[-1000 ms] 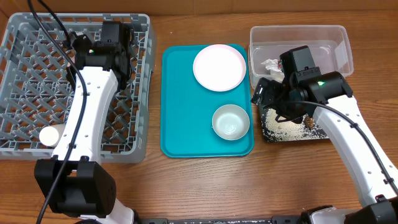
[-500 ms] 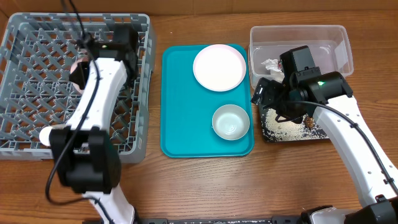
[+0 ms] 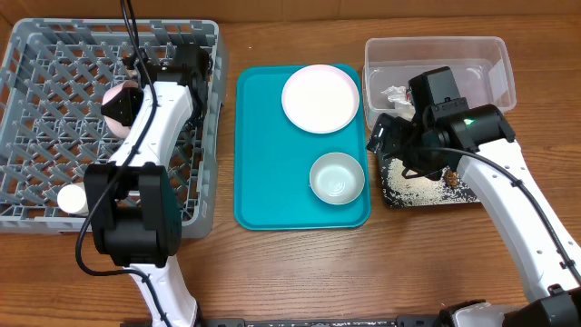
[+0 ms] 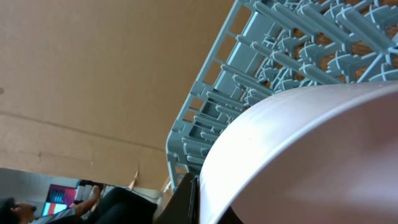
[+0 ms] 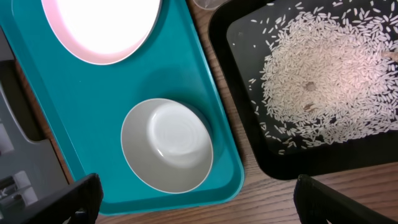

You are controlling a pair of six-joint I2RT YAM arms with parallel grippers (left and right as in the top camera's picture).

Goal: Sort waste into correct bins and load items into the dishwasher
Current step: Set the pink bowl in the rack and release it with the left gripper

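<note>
Overhead, the pink bowl (image 3: pixel 116 95) hangs over the far-middle part of the rack (image 3: pixel 54 145), pinched by its rim in the left end effector (image 3: pixel 134 86). It seems tipped on edge, probably to stand in the grid; being round, it has no long axis. Well right of the rack, the right end effector (image 3: pixel 388 136) hovers spread wide.

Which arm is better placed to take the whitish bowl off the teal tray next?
Right. The right pincer, open, hangs beside the teal tray, the whitish bowl right below its wrist camera. The left pincer is shut on the pink bowl over the grey rack.
</note>
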